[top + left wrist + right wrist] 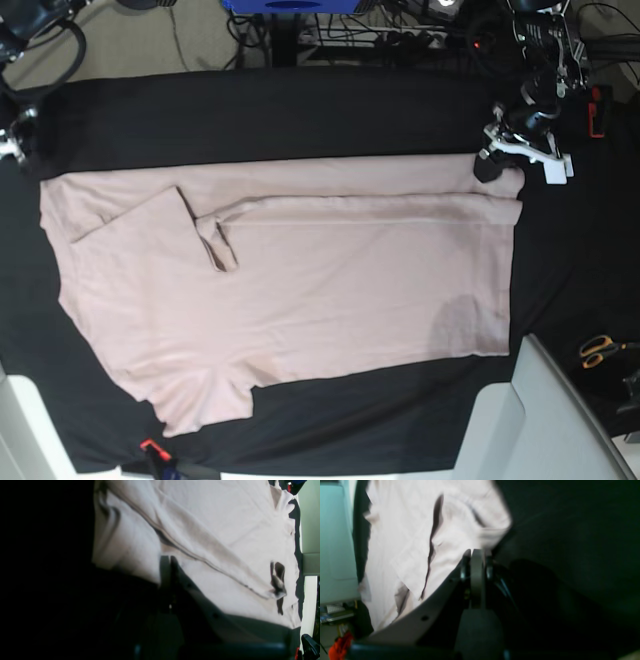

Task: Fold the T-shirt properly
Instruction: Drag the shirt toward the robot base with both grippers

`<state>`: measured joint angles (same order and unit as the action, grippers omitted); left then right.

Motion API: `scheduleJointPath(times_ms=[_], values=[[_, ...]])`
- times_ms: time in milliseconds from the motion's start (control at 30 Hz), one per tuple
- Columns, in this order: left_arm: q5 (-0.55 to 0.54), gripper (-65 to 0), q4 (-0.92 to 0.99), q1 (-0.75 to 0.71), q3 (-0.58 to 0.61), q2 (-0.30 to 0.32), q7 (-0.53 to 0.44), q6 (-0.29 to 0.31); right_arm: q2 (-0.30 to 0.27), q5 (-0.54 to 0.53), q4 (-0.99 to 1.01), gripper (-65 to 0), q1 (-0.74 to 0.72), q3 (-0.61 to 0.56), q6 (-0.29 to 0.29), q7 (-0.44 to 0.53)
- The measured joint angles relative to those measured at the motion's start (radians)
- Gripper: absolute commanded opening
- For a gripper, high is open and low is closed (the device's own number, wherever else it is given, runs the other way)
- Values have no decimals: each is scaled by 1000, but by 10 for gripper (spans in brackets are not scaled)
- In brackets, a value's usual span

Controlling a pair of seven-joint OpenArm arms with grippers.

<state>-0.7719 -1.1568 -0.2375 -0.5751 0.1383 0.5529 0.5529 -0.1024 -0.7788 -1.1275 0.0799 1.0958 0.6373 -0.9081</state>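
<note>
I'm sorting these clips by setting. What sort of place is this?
Most likely a robotics lab or workshop bench, not a home. A black cloth table covering holds a pale pink cotton T-shirt, tangled cables run along the floor behind it, and orange-handled scissors lie at one side.

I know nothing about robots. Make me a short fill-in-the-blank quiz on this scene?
1. The T-shirt is pale ____.
2. It lies on a ____ table covering.
3. The left hand is ____ on the T-shirt's corner.
4. Orange-handled ____ lie at the base view's right edge.

Missing words: pink; black; shut; scissors
</note>
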Motion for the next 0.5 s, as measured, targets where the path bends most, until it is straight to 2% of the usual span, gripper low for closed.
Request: scheduleJointPath(times_ms=[67, 233, 300, 433, 467, 500], values=[[0, -650, -2, -19, 0, 0, 0, 0, 4, -19, -13, -638, 19, 0, 3, -40], [5, -650, -49, -47, -1, -3, 4, 0, 8, -29, -13, -615, 49, 0, 3, -57], [5, -650, -53, -37, 1, -3, 4, 0, 22, -31, -12, -528, 45, 2, 2, -52], [1, -650, -58, -32, 2, -3, 1, 0, 43, -26, 11, -228, 12, -2, 3, -56], [5, -650, -58, -32, 3, -3, 2, 0, 39, -29, 34, -179, -3, 0, 0, -48], [4, -650, -58, -31, 3, -3, 5, 0, 31, -31, 61, -167, -19, 0, 4, -45]])
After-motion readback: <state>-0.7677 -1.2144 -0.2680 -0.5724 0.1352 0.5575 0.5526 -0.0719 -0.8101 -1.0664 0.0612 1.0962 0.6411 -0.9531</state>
